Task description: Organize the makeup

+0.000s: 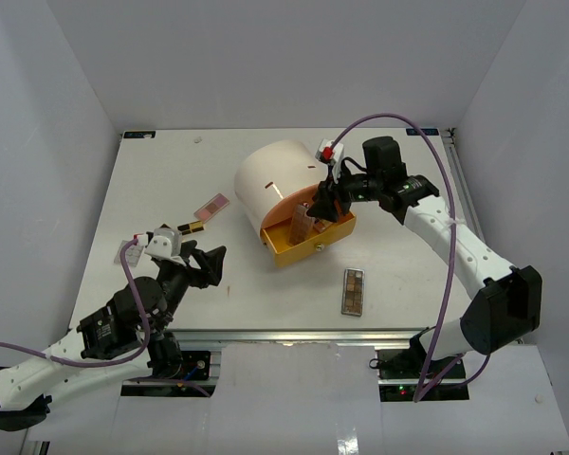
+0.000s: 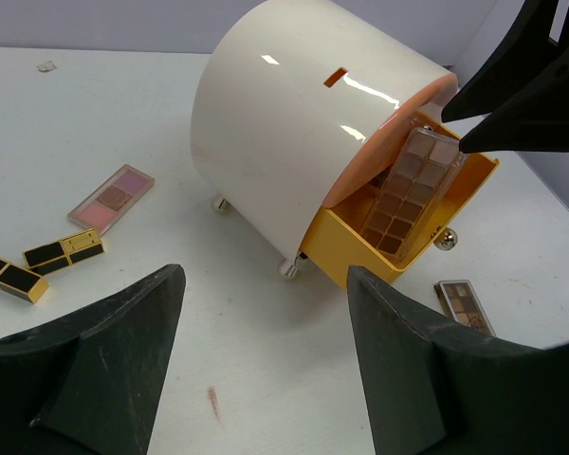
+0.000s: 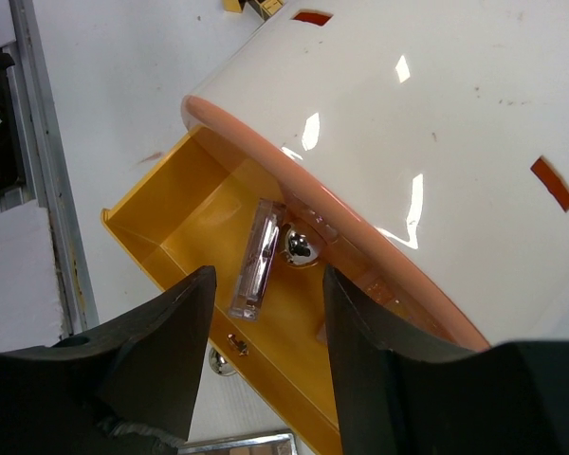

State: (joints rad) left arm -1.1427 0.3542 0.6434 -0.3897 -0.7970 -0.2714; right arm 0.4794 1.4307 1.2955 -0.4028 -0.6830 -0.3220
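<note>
Our right gripper (image 3: 266, 284) and left gripper (image 2: 264, 275) both with jaws apart, brown two-column eyeshadow palette (image 2: 412, 194) leaning in yellow plastic drawer (image 2: 346, 242), five o'clock of cream cylinder (image 2: 266, 123)

Carried on the white table (image 1: 171, 171): a cream cylinder (image 1: 270, 180) on small feet, a pink palette (image 1: 211, 206) and two gold-and-black bars (image 2: 64, 252) left of it, a brown palette (image 1: 353, 291) near the front edge.
</note>
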